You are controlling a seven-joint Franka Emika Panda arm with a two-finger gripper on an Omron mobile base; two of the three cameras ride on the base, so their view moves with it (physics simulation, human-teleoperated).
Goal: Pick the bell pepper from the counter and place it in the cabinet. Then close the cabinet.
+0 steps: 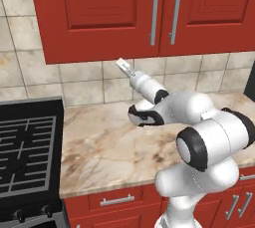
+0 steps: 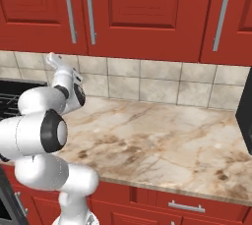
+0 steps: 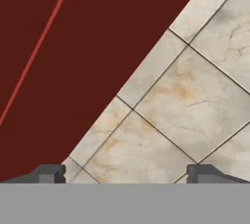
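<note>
Beige marble surface [image 1: 109, 147] runs under the red cabinet [image 1: 99, 13], whose two doors are shut. Raised just below the cabinet's bottom edge, in front of the tiled wall [image 3: 195, 86], the claw [image 3: 125, 174] stands wide with nothing between its fingertips [image 3: 49, 173]. I cannot tell where the bell pepper is.

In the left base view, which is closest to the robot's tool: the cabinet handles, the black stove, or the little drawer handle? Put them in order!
From the tool, raised by the tiled wall:
1. The cabinet handles, just above and to the right of it.
2. The black stove, lower down on the left.
3. The drawer handle, far below, under the counter edge.
</note>
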